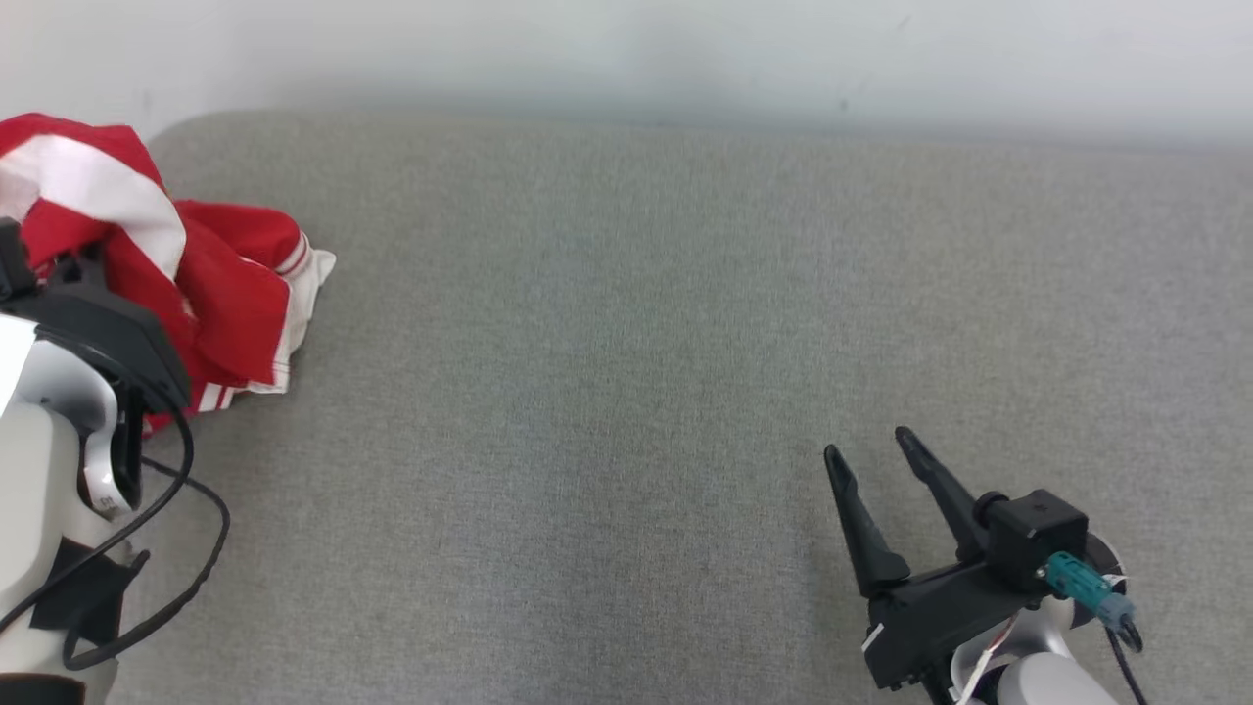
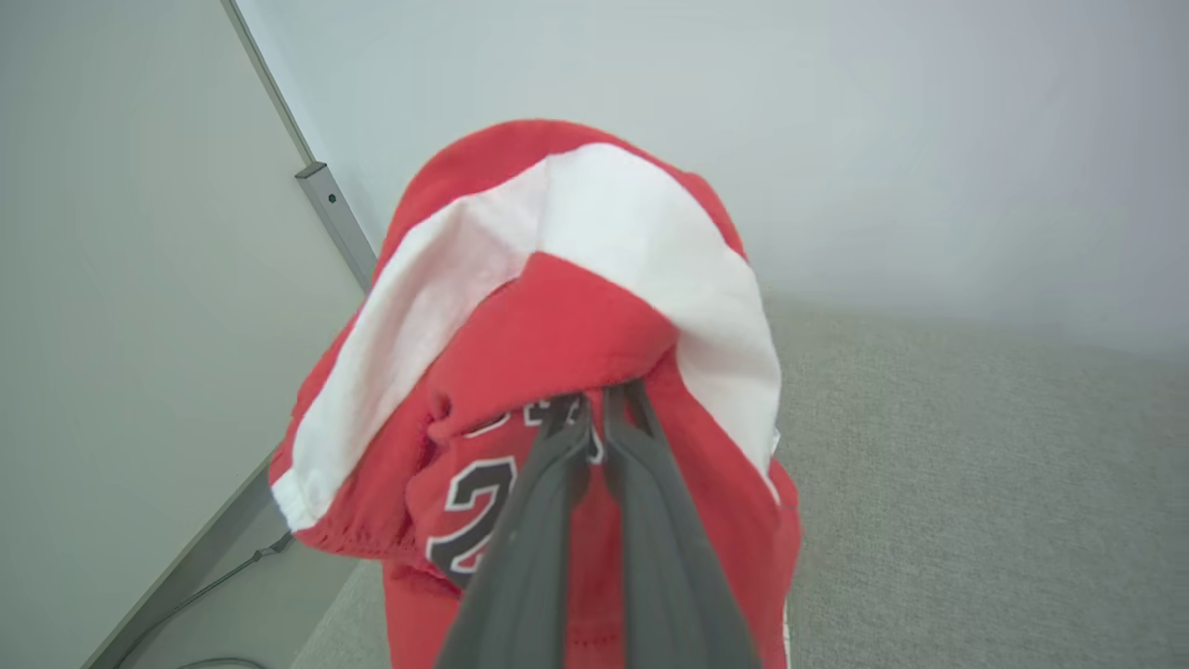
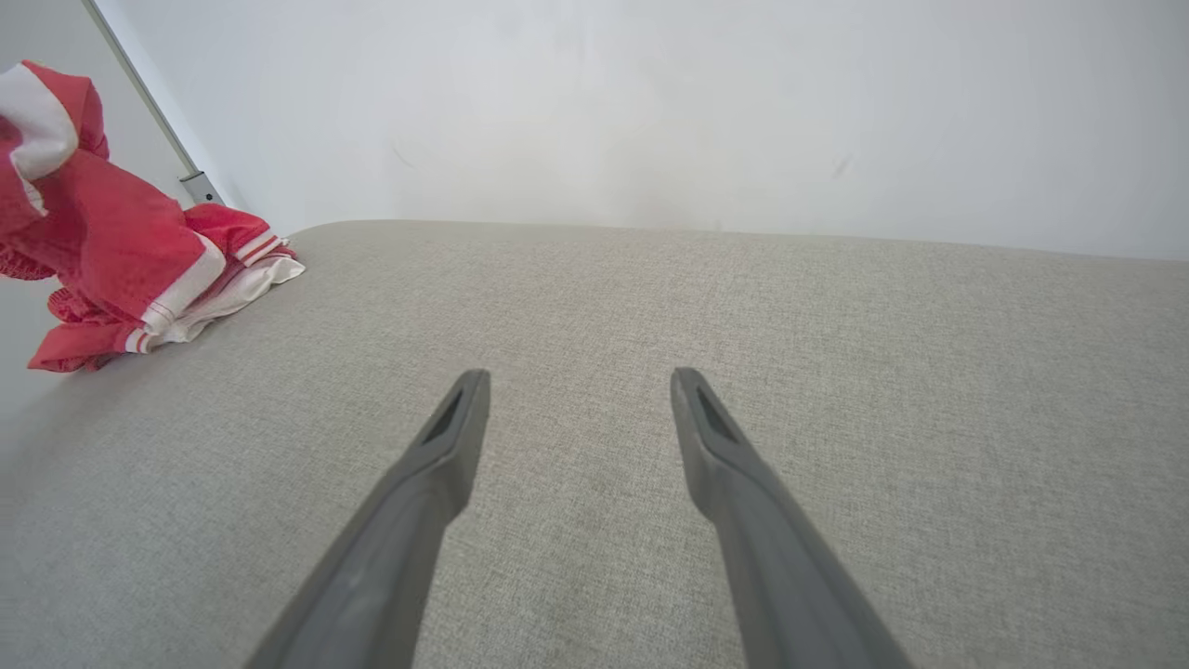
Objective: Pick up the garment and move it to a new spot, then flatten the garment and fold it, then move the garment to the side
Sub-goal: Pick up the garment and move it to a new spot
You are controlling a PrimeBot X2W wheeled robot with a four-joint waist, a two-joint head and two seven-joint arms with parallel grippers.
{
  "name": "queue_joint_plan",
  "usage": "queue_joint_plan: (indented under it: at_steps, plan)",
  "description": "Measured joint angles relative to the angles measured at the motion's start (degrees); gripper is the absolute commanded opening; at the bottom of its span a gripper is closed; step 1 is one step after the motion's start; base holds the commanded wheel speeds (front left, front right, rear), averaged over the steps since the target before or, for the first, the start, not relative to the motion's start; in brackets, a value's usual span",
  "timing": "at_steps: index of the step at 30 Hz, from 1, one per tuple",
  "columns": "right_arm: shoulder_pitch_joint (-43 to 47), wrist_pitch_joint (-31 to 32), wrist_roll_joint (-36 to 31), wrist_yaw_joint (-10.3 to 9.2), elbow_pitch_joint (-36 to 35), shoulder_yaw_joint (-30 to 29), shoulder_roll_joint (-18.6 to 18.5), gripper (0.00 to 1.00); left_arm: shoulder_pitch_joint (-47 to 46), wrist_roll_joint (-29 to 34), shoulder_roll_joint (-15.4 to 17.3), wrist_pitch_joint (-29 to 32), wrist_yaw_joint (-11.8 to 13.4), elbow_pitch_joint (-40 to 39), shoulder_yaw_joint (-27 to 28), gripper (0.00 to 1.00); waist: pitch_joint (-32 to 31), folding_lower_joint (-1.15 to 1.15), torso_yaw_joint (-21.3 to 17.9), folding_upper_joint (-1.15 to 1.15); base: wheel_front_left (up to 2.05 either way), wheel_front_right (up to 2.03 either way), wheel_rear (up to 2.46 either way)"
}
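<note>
A: Where was the garment point(image 1: 230, 294)?
B: At the far-left corner of the grey fabric-covered bench point(image 1: 626, 343). Red with white bands, bunched up. The upper part was lifted. The lower part, with the white striped hem, lay on the bench.
A: Left gripper point(image 2: 599, 401)?
B: Clamped on the garment. The left wrist view had both fingers pinched together on a red fold, just above black-and-white numerals printed on the cloth. A broad white band arched over the fingertips.
A: And from the head view?
B: The left arm's pale forearm point(image 1: 39, 441) and dark wrist sat at the left edge, in front of the garment. The fingers were hidden behind them. A black cable point(image 1: 201, 548) looped off the forearm.
A: Right gripper point(image 1: 867, 444)?
B: Spread wide, nothing between the fingers. It was at the near right over the bench, fingers pointing away and slightly left, well apart from the garment. Couldn't tell whether it touched the bench.
A: Background?
B: A plain pale wall point(image 1: 626, 49) stood behind the far edge. A metal strip point(image 2: 325, 200) ran up the wall corner, left of the garment.
</note>
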Motion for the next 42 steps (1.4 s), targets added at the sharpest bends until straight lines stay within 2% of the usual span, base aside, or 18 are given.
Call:
queue_joint_plan:
  at_steps: [5,12,19,29,36,42]
  plan:
    - [0.07,-0.57,0.69,0.23,2.23,0.58,1.66,1.0,-0.69,1.69,-0.66,-1.46,-0.54,-2.86,-1.74,0.0,-3.84,0.0,-0.3,0.0,0.0,0.0,0.0]
    - [1.81,-1.34,1.52,0.22,4.32,1.62,3.69,1.0,-1.02,1.96,-2.67,-1.98,-3.11,-7.39,-4.71,0.0,-9.14,-0.01,-2.14,-0.01,0.0,0.0,0.0]
    - [3.37,-2.02,1.71,0.22,4.89,2.15,4.26,1.0,-0.73,2.29,-7.68,-0.97,-3.57,-13.19,-8.24,0.0,-12.43,-0.01,-6.55,-0.01,0.0,0.0,0.0]
    - [4.82,-2.03,1.71,0.23,4.48,2.68,3.9,1.0,4.09,1.2,-15.58,1.7,-3.42,-15.56,-12.62,0.0,-15.02,0.0,-14.22,0.0,0.0,0.0,0.0]
    - [4.82,-2.02,1.71,0.51,3.86,2.8,3.52,1.0,5.89,0.57,-15.89,3.16,-2.89,-15.9,-16.02,0.0,-15.39,0.0,-19.32,0.0,0.0,0.0,0.0]
    - [4.65,-2.01,1.71,0.81,3.53,2.85,3.34,1.0,6.65,-2.71,-15.85,3.44,-1.62,-12.79,-17.19,0.0,-14.82,0.0,-23.03,0.0,0.0,0.0,0.0]
